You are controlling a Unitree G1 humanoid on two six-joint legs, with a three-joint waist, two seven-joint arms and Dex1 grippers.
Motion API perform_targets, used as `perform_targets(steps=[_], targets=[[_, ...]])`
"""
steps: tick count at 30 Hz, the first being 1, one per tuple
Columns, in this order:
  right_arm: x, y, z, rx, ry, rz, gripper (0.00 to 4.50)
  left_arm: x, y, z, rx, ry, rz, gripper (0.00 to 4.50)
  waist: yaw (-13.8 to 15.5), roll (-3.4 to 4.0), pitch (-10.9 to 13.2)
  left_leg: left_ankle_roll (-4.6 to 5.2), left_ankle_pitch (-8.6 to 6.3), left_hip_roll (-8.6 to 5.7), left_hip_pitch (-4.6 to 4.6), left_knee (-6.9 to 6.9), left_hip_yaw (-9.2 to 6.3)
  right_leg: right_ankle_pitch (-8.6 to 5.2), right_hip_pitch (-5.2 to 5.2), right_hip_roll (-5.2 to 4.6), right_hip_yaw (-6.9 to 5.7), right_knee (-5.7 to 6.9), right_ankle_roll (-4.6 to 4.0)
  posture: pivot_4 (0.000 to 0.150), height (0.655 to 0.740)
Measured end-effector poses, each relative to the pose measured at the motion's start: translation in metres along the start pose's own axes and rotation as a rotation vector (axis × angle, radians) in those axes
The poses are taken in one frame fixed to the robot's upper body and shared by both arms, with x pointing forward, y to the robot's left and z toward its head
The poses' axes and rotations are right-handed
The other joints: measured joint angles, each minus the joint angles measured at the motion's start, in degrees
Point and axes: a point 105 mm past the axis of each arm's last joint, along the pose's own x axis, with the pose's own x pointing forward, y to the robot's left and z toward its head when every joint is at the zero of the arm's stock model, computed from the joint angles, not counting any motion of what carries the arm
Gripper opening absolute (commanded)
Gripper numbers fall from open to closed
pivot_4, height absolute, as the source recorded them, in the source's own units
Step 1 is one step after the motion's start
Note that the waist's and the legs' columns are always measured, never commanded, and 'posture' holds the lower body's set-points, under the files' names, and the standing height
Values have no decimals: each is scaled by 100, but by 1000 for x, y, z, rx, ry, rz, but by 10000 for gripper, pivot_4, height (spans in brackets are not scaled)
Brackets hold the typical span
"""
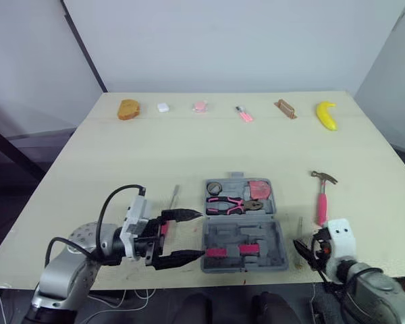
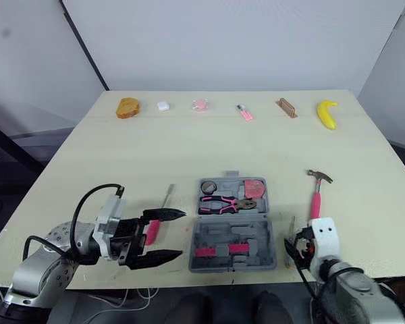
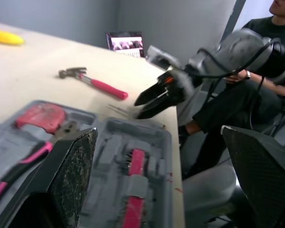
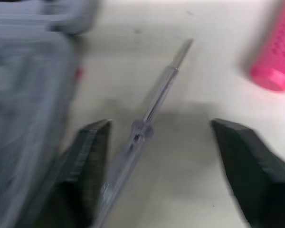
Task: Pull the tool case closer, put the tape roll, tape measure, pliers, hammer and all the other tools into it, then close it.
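Observation:
The grey tool case (image 1: 278, 233) lies open near the table's front edge. Its far half holds pink-handled pliers (image 1: 233, 204), a round grey tape roll (image 1: 214, 187) and a red tape measure (image 1: 259, 188). A pink-handled hammer (image 1: 322, 196) lies on the table right of the case. My left gripper (image 1: 202, 234) is open just left of the case, with a pink-handled screwdriver (image 2: 152, 231) on the table beside it. My right gripper (image 4: 160, 122) is open at the case's right side, its fingers either side of a slender clear tool (image 4: 154, 102) on the table.
Along the far edge lie an orange piece (image 1: 128, 109), a white block (image 1: 163, 106), two small pink items (image 1: 200, 106), a brown piece (image 1: 285, 108) and a banana (image 1: 327, 115). A person (image 3: 256, 90) sits beyond the front right corner.

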Motion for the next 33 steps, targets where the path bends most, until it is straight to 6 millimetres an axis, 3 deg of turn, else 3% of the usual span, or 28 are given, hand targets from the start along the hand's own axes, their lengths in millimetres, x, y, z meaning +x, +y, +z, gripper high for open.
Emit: perform_targets(steps=[2, 6, 10, 14, 18, 23, 28, 31, 33], targets=[[-12, 7, 12, -88, 11, 127, 44387, -3, -1, 1, -2, -9, -19, 45000, -3, 2, 1, 1, 0, 0, 0, 1, -3, 0, 2, 1, -3, 1, 0, 1500, 7400], [-44, 17, 54, -508, 60, 469, 44387, -6, -3, 4, -52, -22, -80, 45000, -13, 0, 0, 2, 0, 5, 8, 7, 0, -1, 10, 7, -7, -3, 1, 1500, 7400], [-50, 9, 57, -837, 201, 699, 44387, -5, -5, 3, -76, -29, -98, 45000, -6, -2, 5, 2, 0, 14, 8, 10, 4, -1, 15, 9, -14, -7, -1, 1500, 7400], [-27, -6, 72, -1189, 252, 856, 44387, -5, -6, 2, -82, -36, -101, 45000, -40, -6, 8, 1, 0, 30, 14, 15, 14, 0, 14, 10, -3, -7, -1, 1500, 7400], [1, -1, 76, -1377, 259, 980, 44387, -6, -10, -1, -97, -38, -102, 45000, -47, -4, 16, 0, 1, 35, 10, 14, 16, 1, 7, 10, 1, -2, -2, 1500, 7400], [25, 4, 59, -1531, 322, 1120, 44387, -11, -14, -6, -119, -36, -85, 45000, 18, -2, 18, -1, 1, 34, -1, 15, 12, 2, 1, -1, -6, -2, -3, 1500, 7400], [44, -10, 35, -1619, 393, 1210, 44387, -17, -17, -8, -116, -35, -53, 45000, -4, -1, 19, -1, 1, 29, 4, 18, 22, 3, 2, -8, -3, -1, -3, 1500, 7400], [49, -15, 30, -1639, 410, 1229, 37159, -16, -19, -7, -105, -38, -57, 45000, -11, 2, 20, -2, 2, 32, 5, 18, 20, 3, 2, -4, -4, 1, -4, 1500, 7400], [55, -17, 29, -1663, 404, 1234, 26740, -16, -20, -8, -104, -39, -46, 45000, -21, 2, 20, -3, 2, 34, 8, 17, 21, 3, 2, -3, -2, 3, -4, 1500, 7400]])
